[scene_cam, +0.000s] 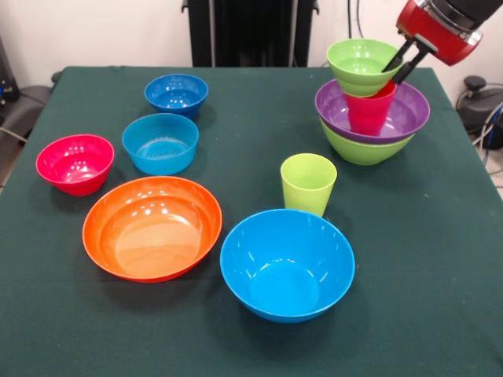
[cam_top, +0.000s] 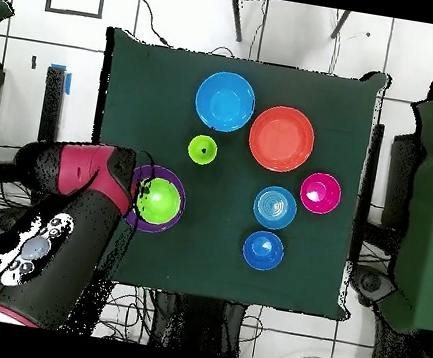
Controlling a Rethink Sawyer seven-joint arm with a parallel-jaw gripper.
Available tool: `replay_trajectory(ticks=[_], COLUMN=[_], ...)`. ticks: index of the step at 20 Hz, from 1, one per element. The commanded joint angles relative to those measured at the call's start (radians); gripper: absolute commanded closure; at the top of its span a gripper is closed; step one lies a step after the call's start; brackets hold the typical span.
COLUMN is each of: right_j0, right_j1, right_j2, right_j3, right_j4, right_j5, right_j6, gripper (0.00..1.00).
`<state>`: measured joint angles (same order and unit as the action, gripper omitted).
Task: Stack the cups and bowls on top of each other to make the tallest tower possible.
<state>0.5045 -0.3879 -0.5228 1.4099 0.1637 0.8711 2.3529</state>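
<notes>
Gripper pinches the small lime-green bowl's rim atop a red cup nested in purple-and-green tower.

Cups: two, a red cup in the tower and a lime green cup standing alone.
Large bowls: four, orange, light blue, purple, lime green.
Small bowls: four, pink-red, dark blue, light blue, lime green.
Bowls in all: eight.
Pieces in the tower: four.
Pieces standing singly on the bench: six.
Robot arms: one, with one tool.
</notes>
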Motion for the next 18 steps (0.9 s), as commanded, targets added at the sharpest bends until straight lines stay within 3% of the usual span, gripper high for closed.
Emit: replay_trajectory(ticks=[1,18], right_j0=[0.012,0.028], right_j1=[0.034,0.04], right_j2=[0.059,0.058], right_j3=[-0.018,-0.025], right_j4=[0.038,0.076], right_j5=[-0.068,-0.045], right_j6=[0.243,0.244], gripper=[1.0,1.0])
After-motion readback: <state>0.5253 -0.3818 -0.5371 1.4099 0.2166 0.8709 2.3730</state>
